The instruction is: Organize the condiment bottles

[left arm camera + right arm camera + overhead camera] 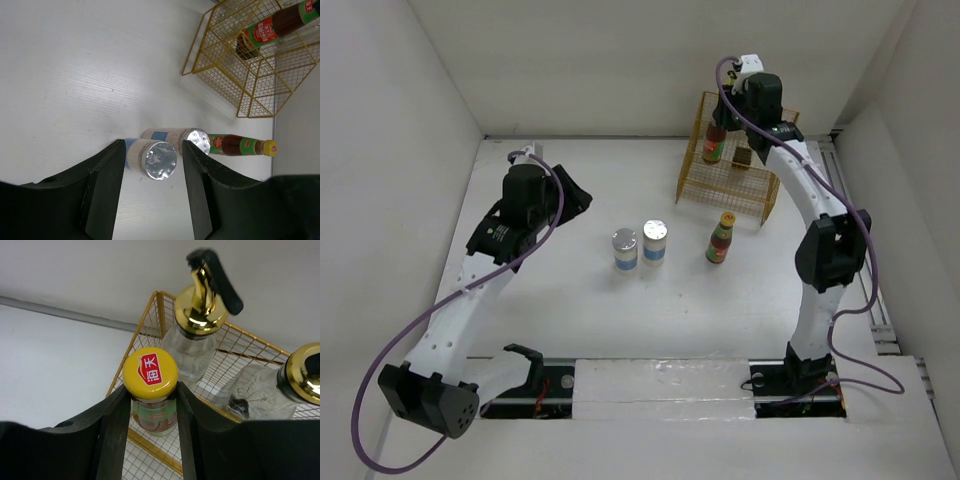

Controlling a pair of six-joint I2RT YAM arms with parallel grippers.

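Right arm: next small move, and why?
Probably open the right claw and let go. It is closed on the neck of the yellow-capped red bottle, which stands upright inside the yellow rack beside two glass bottles. Whether its base rests on the rack floor is hidden, so ease open before lifting clear.

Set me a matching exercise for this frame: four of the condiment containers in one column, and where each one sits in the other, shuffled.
Things:
1. glass bottle with black-tipped gold spout
2. far red sauce bottle
3. near red sauce bottle
4. silver-lidded cylinders

Places:
A. on the table, just in front of the yellow wire rack
B. side by side at mid-table
C. in the rack, gripped by the right claw
D. in the rack, no claw on it

Pairs: 1-D, 2-C, 3-A, 4-B.
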